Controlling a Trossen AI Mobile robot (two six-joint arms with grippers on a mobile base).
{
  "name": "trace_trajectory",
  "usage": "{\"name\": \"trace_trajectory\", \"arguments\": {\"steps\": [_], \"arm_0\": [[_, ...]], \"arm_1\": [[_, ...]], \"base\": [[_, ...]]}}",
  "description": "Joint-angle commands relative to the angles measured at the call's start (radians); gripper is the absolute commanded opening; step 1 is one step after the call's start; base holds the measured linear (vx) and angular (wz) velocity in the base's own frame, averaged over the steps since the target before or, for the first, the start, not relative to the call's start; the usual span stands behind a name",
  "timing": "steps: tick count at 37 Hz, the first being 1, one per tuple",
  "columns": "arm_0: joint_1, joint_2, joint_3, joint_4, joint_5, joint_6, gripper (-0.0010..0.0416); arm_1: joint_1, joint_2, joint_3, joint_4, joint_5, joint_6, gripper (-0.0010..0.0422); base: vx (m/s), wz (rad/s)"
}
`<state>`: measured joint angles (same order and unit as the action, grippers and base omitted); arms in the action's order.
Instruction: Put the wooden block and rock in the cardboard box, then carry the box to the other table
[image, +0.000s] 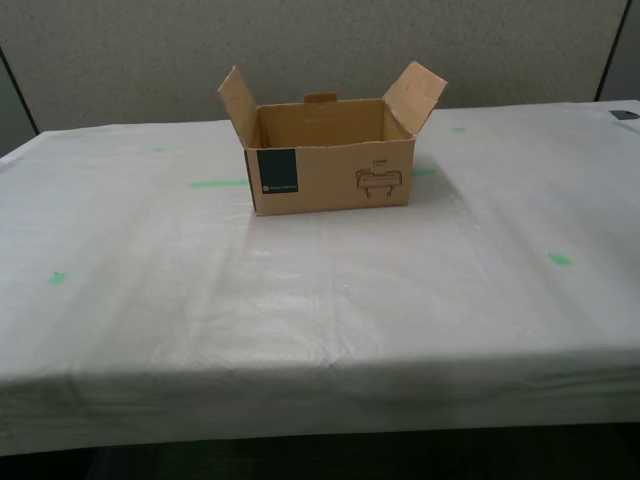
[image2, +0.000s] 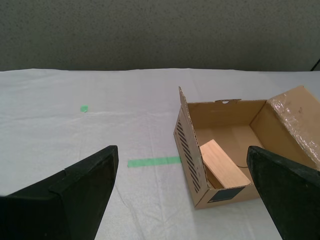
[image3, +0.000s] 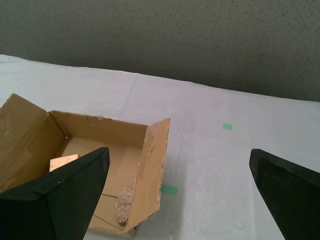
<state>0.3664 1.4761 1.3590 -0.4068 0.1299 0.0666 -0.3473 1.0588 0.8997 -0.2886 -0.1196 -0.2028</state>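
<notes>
The cardboard box (image: 330, 165) stands with its flaps raised on the other table (image: 300, 310), which is draped in white cloth. Inside the box lies the wooden block (image2: 223, 165), whose corner also shows as the block (image3: 62, 161) in the first wrist view. The rock (image3: 123, 200) rests on the box floor by a side wall; the second wrist view does not show it. My first gripper (image3: 175, 197) hangs open and empty above and beside the box (image3: 100, 145). My second gripper (image2: 182, 195) is open too, on the box's (image2: 225, 145) other side. Neither arm appears in the exterior view.
Green tape marks lie on the cloth: a strip (image: 218, 183) beside the box and spots (image: 560, 259), (image: 57, 277). A grey partition wall (image: 320, 50) runs behind the table. A small dark object (image: 625, 114) sits at the exterior view's far right. The table's front edge (image: 320, 375) is near.
</notes>
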Motion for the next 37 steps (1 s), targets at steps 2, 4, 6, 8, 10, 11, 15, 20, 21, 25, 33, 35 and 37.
{"name": "trace_trajectory", "arguments": {"steps": [2, 4, 6, 8, 10, 11, 15, 20, 21, 25, 33, 35, 37], "arm_0": [[0.0, 0.0, 0.001, 0.002, 0.006, 0.001, 0.0389], [0.0, 0.0, 0.001, 0.002, 0.006, 0.002, 0.039], [0.0, 0.0, 0.001, 0.002, 0.006, 0.002, 0.0389], [0.0, 0.0, 0.001, 0.002, 0.006, 0.002, 0.039], [0.0, 0.0, 0.001, 0.002, 0.006, 0.002, 0.0389], [0.0, 0.0, 0.001, 0.002, 0.006, 0.001, 0.0389], [0.0, 0.0, 0.001, 0.002, 0.006, 0.001, 0.0389], [0.0, 0.0, 0.001, 0.002, 0.006, 0.001, 0.039], [0.0, 0.0, 0.001, 0.002, 0.006, 0.002, 0.039], [0.0, 0.0, 0.001, 0.002, 0.006, 0.002, 0.039], [0.0, 0.0, 0.001, 0.002, 0.006, 0.002, 0.039], [0.0, 0.0, 0.001, 0.002, 0.006, 0.002, 0.039], [0.0, 0.0, 0.001, 0.002, 0.006, 0.002, 0.0389]], "arm_1": [[0.0, 0.0, 0.001, 0.003, -0.003, 0.003, 0.035], [0.0, 0.0, 0.001, 0.003, -0.003, 0.003, 0.035], [0.0, 0.0, 0.001, 0.003, -0.003, 0.003, 0.035], [0.0, 0.0, 0.001, 0.003, -0.003, 0.003, 0.035], [0.0, 0.0, 0.001, 0.003, -0.003, 0.003, 0.035], [0.0, 0.0, 0.001, 0.003, -0.003, 0.003, 0.035], [0.0, 0.0, 0.001, 0.003, -0.003, 0.003, 0.035], [0.0, 0.0, 0.001, 0.003, -0.003, 0.003, 0.035], [0.0, 0.0, 0.001, 0.003, -0.003, 0.003, 0.035], [0.0, 0.0, 0.001, 0.003, -0.003, 0.003, 0.035], [0.0, 0.0, 0.001, 0.003, -0.003, 0.003, 0.035], [0.0, 0.0, 0.001, 0.003, -0.003, 0.003, 0.035], [0.0, 0.0, 0.001, 0.003, -0.003, 0.003, 0.035]], "base": [[0.0, 0.0], [0.0, 0.0], [0.0, 0.0], [0.0, 0.0], [0.0, 0.0], [0.0, 0.0], [0.0, 0.0], [0.0, 0.0], [0.0, 0.0], [0.0, 0.0], [0.0, 0.0], [0.0, 0.0], [0.0, 0.0]]}}
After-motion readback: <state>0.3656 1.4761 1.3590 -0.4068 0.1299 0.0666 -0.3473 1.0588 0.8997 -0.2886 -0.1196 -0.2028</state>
